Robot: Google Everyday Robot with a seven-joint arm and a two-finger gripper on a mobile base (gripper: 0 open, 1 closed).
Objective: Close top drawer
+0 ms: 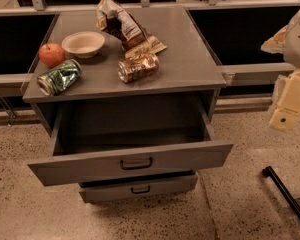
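The top drawer (130,161) is a grey metal drawer pulled far out of the cabinet, its deep box open and empty inside. A dark loop handle (136,163) sits at the centre of its wide front. My gripper (286,115), cream and yellowish, hangs at the right edge of the camera view, to the right of the drawer and apart from it, higher than the drawer's box.
A narrower drawer front (140,188) sits slightly out below. On the cabinet top (190,59) are an apple (51,54), a bowl (83,44), a green can (59,77), a brown can (138,67) and a crumpled chip bag (121,25). A black bar (287,194) lies on the floor at right.
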